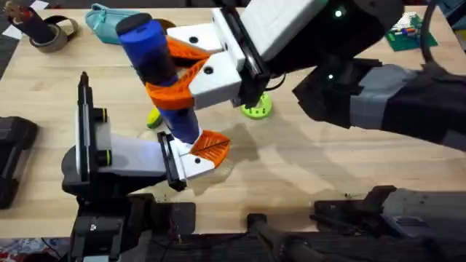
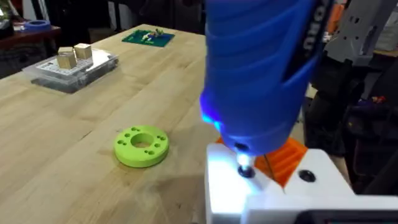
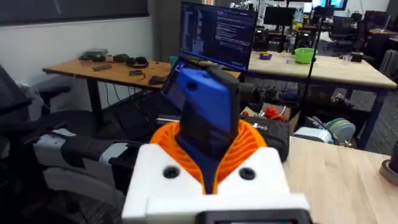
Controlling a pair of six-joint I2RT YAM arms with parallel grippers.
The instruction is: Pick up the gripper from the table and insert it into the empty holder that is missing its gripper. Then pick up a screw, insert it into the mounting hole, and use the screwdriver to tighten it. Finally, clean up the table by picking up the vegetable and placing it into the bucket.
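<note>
My right gripper (image 1: 182,69) reaches in from the right and is shut on the blue screwdriver (image 1: 149,47), its orange pads (image 3: 249,146) clamping the handle (image 3: 202,112). The screwdriver stands nearly upright, its lit tip (image 2: 244,168) pressed into a hole of the white holder (image 2: 267,193). That holder (image 1: 191,164) ends my left arm, low on the table at centre left. The orange ribbed gripper (image 1: 212,145) sits in it and shows behind the tip (image 2: 287,158). A bit of the yellow-green vegetable (image 1: 154,118) peeks out beside the screwdriver. The bucket is hidden.
A bright-green disc with holes (image 1: 256,109) (image 2: 142,146) lies just right of the holder. A teal pouch (image 1: 109,20) and a tape roll (image 1: 51,33) lie at the back left. A green board (image 1: 408,33) is at the back right. A clear box with wooden cubes (image 2: 71,62) stands farther off.
</note>
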